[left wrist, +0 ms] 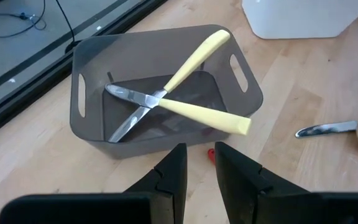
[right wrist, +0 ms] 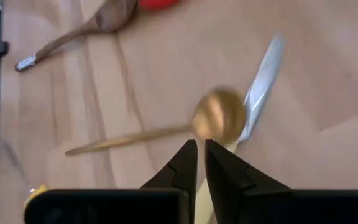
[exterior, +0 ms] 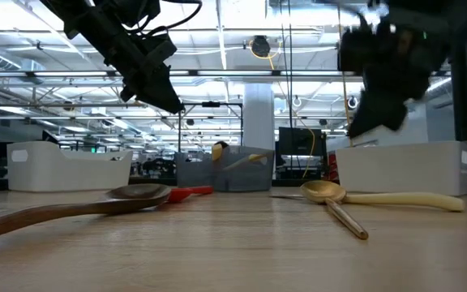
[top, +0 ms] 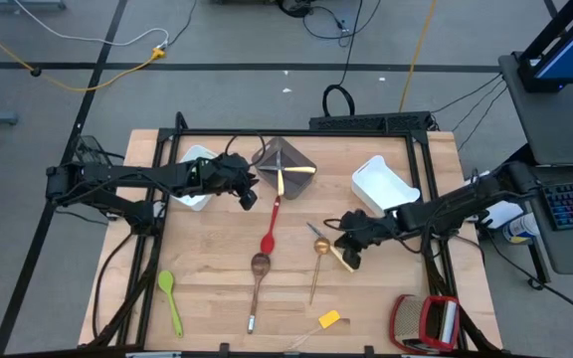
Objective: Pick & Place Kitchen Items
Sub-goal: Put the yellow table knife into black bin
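Observation:
My left gripper [left wrist: 201, 158] hangs open above the near wall of a grey bin [left wrist: 98, 134] that holds two pale-handled knives [left wrist: 191, 111], crossed. The end of a red spoon [top: 270, 231] lies just short of that wall. My right gripper [right wrist: 201, 149] is shut and empty, raised over a gold spoon [right wrist: 218, 117] and a pale-handled knife [right wrist: 263, 81] lying flat on the table. A brown wooden spoon [top: 258, 278], a green spoon [top: 170, 298] and a small yellow piece [top: 328, 319] lie nearer the front edge.
White bins stand at the far left [top: 199, 171] and far right [top: 381, 184]. A bulky red-and-silver object [top: 426, 322] sits at the front right corner. Bare wood lies between the green spoon and the wooden spoon.

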### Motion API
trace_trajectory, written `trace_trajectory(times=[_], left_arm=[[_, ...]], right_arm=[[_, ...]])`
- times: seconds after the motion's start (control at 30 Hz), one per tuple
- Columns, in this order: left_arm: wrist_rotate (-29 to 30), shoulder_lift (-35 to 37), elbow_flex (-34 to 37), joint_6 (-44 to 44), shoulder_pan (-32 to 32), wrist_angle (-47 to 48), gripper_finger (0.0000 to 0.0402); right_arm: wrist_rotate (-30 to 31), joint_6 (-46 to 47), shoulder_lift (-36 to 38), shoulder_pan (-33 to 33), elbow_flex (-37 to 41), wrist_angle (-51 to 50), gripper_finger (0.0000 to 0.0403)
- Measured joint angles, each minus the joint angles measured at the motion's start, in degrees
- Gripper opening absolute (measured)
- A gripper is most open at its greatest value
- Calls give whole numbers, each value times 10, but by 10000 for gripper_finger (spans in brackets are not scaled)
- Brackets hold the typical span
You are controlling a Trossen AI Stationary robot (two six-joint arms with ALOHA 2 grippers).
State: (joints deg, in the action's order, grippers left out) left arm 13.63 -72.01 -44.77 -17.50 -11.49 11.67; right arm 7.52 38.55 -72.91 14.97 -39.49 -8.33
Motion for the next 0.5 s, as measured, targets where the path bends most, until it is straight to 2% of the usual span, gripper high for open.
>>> trace_trajectory(times=[0.13, 0.27, 0.4, 0.5], left_arm=[[0, 0, 0, -11, 0, 1, 85], [0, 0, 0, -11, 0, 1, 85], [0, 0, 0, -11, 0, 1, 85], [0, 0, 0, -10, 0, 1, 85]], right_arm=[[117, -32, -2, 38, -105, -161, 13], [220, -40, -24, 93, -146, -186, 8], [268, -32, -55, 136, -148, -170, 8], [265, -3, -67, 147, -148, -193, 14]])
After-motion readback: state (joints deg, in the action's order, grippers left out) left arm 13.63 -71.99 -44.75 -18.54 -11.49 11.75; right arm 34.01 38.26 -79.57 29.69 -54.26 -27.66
